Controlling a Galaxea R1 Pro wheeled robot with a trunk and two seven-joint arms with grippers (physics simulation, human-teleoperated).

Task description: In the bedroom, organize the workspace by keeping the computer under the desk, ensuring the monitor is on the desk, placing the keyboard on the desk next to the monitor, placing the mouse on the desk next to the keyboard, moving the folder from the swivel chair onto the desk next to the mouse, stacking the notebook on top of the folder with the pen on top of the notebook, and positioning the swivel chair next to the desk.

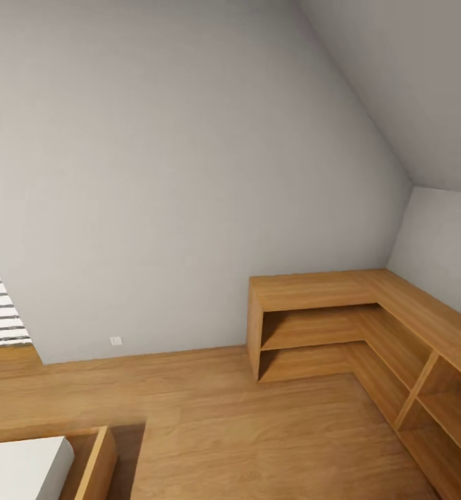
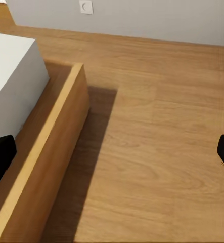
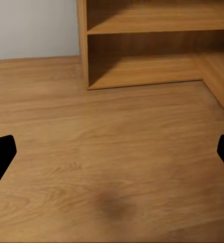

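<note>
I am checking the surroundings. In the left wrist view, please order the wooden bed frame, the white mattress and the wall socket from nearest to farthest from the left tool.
1. Wooden bed frame, nearest, below one finger.
2. White mattress, inside the frame.
3. Wall socket, farthest, low on the wall.

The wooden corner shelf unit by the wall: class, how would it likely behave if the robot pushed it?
The shelf unit would probably resist: it is a wide L-shaped piece sitting flat on the wooden floor. It looks rigid, with thick boards. It is low and broad, so tipping seems unlikely.
</note>
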